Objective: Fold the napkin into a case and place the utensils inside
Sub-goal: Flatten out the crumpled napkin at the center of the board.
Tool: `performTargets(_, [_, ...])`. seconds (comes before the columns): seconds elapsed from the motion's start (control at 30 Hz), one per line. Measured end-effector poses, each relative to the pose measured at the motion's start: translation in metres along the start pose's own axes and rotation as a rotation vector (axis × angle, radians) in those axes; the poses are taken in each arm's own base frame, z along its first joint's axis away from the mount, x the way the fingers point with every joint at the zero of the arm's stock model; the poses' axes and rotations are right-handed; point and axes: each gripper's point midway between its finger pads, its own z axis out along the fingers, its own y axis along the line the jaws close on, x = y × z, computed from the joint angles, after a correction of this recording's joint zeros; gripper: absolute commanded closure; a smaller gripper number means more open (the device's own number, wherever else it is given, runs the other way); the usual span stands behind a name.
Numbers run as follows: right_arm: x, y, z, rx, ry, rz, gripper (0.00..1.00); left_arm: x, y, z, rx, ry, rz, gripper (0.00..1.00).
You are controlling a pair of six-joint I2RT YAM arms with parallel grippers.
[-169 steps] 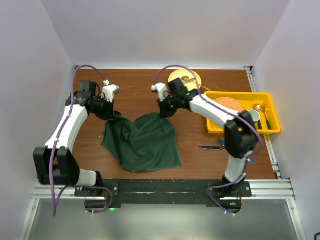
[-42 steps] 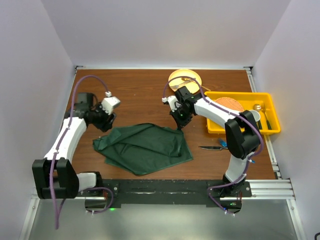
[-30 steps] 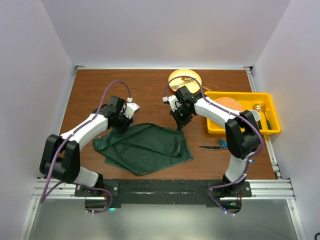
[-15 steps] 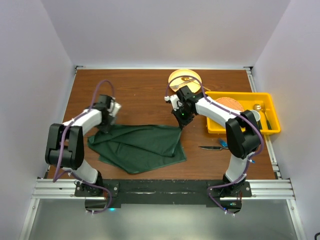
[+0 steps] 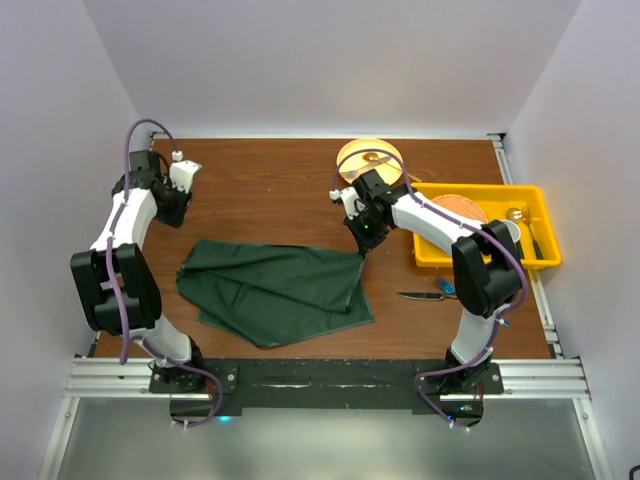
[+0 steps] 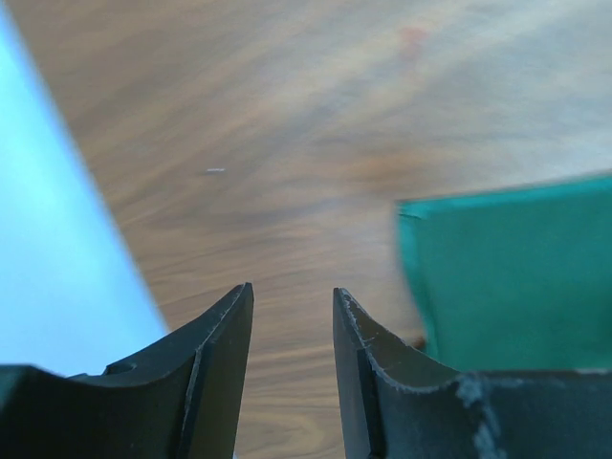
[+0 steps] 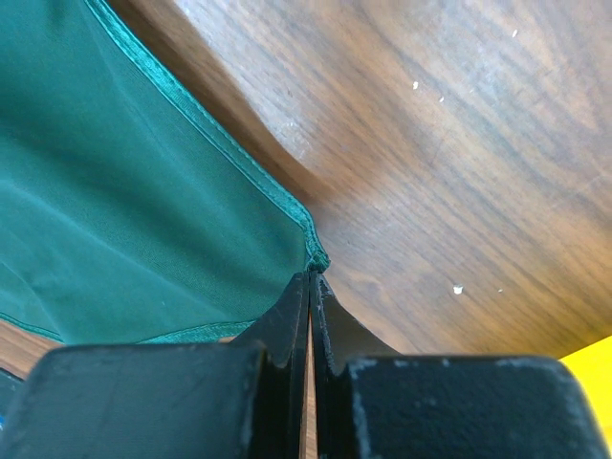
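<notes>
The napkin (image 5: 275,292) lies between the centre and 7 o'clock of the bench (image 5: 270,180), spread out loose and creased, one layer seemingly lapped over another, nowhere near a narrow case. Its corner toward 1 o'clock rises off the wood, pinched in the right jaws, which are pressed fully together on the hem. The left jaws hang over bare bench near 10 o'clock, partly parted with nothing between them, and the wrist view shows the cloth's edge off to their side, apart from them. The knife (image 5: 422,295) rests at about 4 o'clock, near the napkin's right edge but not on it. A scrap of blue beside it (image 5: 447,288) is probably the fork, mostly hidden by the right arm (image 5: 430,215). We judge the task barely begun: the cloth needs flattening and folding into a long pouch, and both utensils are yet to go in.
</notes>
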Motion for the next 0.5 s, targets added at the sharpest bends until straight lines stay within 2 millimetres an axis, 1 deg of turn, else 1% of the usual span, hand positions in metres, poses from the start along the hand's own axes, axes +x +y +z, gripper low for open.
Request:
performTargets(0.07, [-0.003, 0.000, -0.001, -0.002, -0.007, 0.001, 1.00, 0.003, -0.012, 0.001, 0.071, -0.004, -0.009, 0.57])
performTargets(0.13, [-0.004, 0.001, -0.002, -0.005, -0.011, 0.001, 1.00, 0.003, -0.022, 0.005, 0.122, -0.007, -0.019, 0.54])
performTargets(0.27, [-0.006, 0.001, -0.002, -0.005, -0.016, 0.001, 1.00, 0.012, -0.041, 0.026, 0.209, 0.033, -0.073, 0.52])
performTargets(0.43, [-0.007, 0.001, -0.003, -0.005, -0.018, 0.000, 1.00, 0.033, -0.057, 0.052, 0.270, 0.108, -0.131, 0.51])
performTargets(0.5, [-0.008, 0.001, -0.003, -0.005, -0.020, 0.000, 1.00, 0.040, -0.062, 0.059, 0.283, 0.126, -0.144, 0.51])
